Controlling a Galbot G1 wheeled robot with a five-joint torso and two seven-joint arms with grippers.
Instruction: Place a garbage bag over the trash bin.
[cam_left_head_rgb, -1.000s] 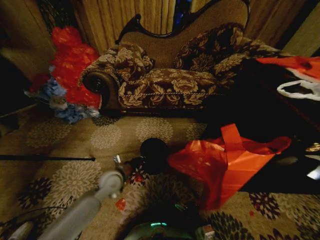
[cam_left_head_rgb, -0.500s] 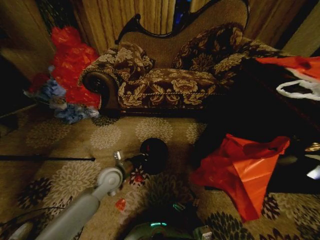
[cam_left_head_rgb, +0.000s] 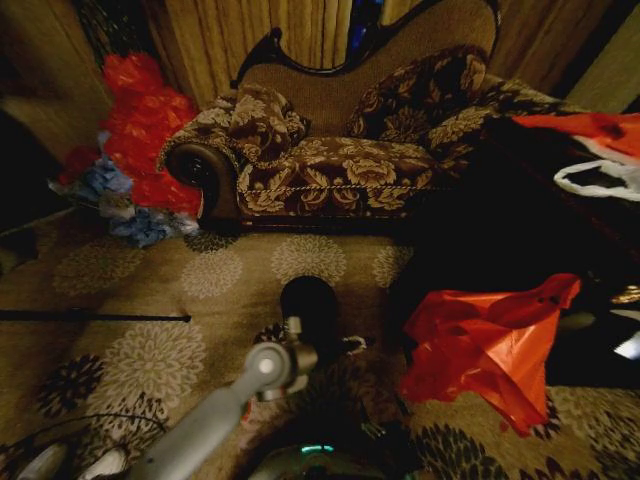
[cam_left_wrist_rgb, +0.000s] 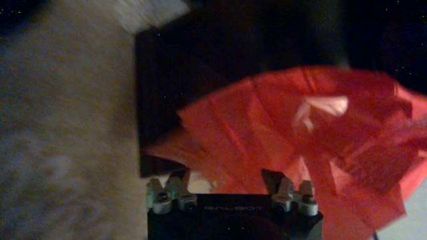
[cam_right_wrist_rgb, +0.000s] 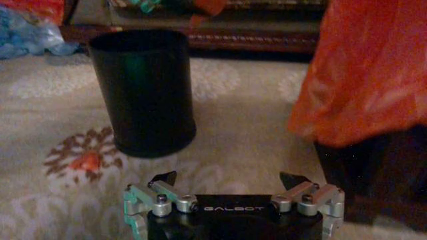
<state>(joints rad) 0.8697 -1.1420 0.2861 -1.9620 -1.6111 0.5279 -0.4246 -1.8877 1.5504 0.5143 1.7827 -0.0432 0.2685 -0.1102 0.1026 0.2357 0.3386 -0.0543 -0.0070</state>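
Observation:
The trash bin (cam_left_head_rgb: 308, 300) is a small black cylinder standing upright on the carpet; it is also ahead of my right gripper (cam_right_wrist_rgb: 228, 178) as the bin (cam_right_wrist_rgb: 143, 90). That gripper is open with nothing between its fingers. The garbage bag (cam_left_head_rgb: 490, 340), thin red film, hangs crumpled to the right of the bin, against a dark table. My left gripper (cam_left_head_rgb: 325, 348) is just in front of the bin, pointing toward the bag. In the left wrist view the left gripper (cam_left_wrist_rgb: 227, 178) is open, with the bag (cam_left_wrist_rgb: 293, 135) spread just beyond its fingertips.
A patterned sofa (cam_left_head_rgb: 340, 160) stands behind the bin. A heap of red and blue bags (cam_left_head_rgb: 140, 130) lies at its left end. The dark table (cam_left_head_rgb: 520, 220) on the right carries a flat orange-red sheet (cam_left_head_rgb: 590, 130) and a white bag. A thin black rod (cam_left_head_rgb: 95, 317) lies on the carpet.
My left arm has swung right, from beside the bin to in front of it. The garbage bag has drawn back to the right and crumpled from a stretched-out shape.

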